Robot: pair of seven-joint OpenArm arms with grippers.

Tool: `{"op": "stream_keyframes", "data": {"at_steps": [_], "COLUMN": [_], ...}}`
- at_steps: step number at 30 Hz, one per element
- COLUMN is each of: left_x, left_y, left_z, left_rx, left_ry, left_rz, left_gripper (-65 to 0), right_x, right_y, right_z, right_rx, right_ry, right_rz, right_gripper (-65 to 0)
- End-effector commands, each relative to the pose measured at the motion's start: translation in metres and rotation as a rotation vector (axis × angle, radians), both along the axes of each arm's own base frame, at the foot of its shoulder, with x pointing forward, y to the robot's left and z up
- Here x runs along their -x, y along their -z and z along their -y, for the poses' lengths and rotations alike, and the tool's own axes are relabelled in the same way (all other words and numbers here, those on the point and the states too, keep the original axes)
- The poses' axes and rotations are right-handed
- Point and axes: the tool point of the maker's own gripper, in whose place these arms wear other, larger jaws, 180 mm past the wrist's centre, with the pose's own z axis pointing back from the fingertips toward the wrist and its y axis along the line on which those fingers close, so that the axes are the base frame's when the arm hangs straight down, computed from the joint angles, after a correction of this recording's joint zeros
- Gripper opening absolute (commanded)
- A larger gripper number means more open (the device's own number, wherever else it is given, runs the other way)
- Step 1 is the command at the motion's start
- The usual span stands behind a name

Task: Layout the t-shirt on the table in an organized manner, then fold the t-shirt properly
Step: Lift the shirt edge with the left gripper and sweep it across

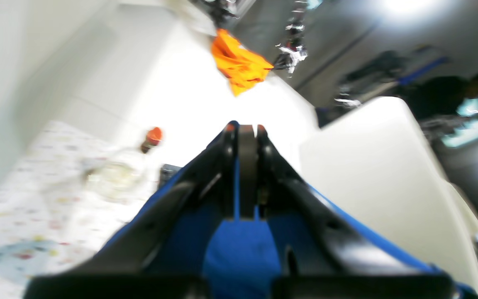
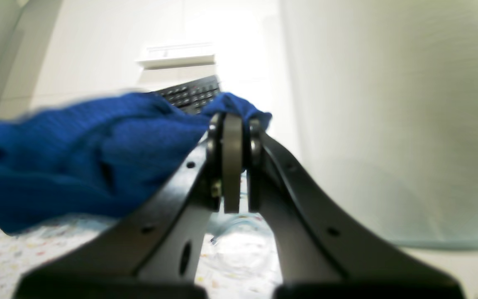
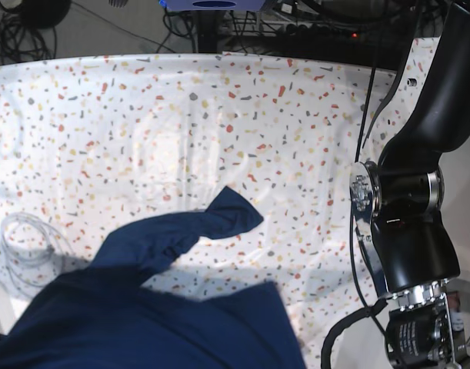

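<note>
The navy-blue t-shirt (image 3: 142, 315) hangs bunched across the bottom of the base view, one sleeve (image 3: 219, 219) reaching up over the speckled table (image 3: 219, 100). In the left wrist view my left gripper (image 1: 247, 129) is shut, with blue shirt fabric (image 1: 241, 249) pinched between its fingers, lifted above the table (image 1: 15, 199). In the right wrist view my right gripper (image 2: 232, 120) is shut on a fold of the shirt (image 2: 77, 158), held well above the table (image 2: 15, 257). Neither gripper's fingertips show in the base view; only the left arm's black links (image 3: 411, 223) do.
A clear plastic bottle with an orange cap (image 1: 152, 139) lies on the table. A white bin (image 1: 388, 174), an orange cloth (image 1: 239, 64) and a keyboard (image 2: 191, 93) lie beyond.
</note>
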Motion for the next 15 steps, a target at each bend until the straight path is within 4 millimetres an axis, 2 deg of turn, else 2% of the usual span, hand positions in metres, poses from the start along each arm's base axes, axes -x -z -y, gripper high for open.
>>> {"op": "stream_keyframes", "data": {"at_steps": [1, 3, 6, 9, 12, 15], "left_x": [0.004, 0.015, 0.041, 0.073, 0.112, 0.158], "left_y": [-0.030, -0.014, 0.008, 0.050, 0.118, 0.187], "left_z": [-0.002, -0.009, -0.015, -0.019, -0.021, -0.024], "left_rx": [0.012, 0.071, 0.137, 0.170, 0.176, 0.152], "left_ry": [-0.004, -0.015, -0.010, 0.010, 0.031, 0.022], "left_rz": [0.085, 0.055, 0.034, -0.036, -0.180, -0.339], "left_gripper": [-65.0, -65.0, -65.0, -65.0, -65.0, -65.0], "right_x": [0.004, 0.014, 0.039, 0.073, 0.116, 0.155], "right_y": [-0.016, 0.001, 0.036, 0.084, 0.136, 0.197], "right_z": [0.004, 0.002, 0.004, 0.003, -0.004, -0.023], "right_rx": [0.020, 0.034, 0.034, 0.016, -0.025, -0.097], "right_ry": [0.004, 0.002, 0.015, 0.033, 0.047, 0.031], "right_rz": [0.038, -0.006, -0.060, -0.139, -0.225, -0.321], "right_gripper": [-64.4, -64.4, -64.4, -64.4, -64.4, -64.4]}}
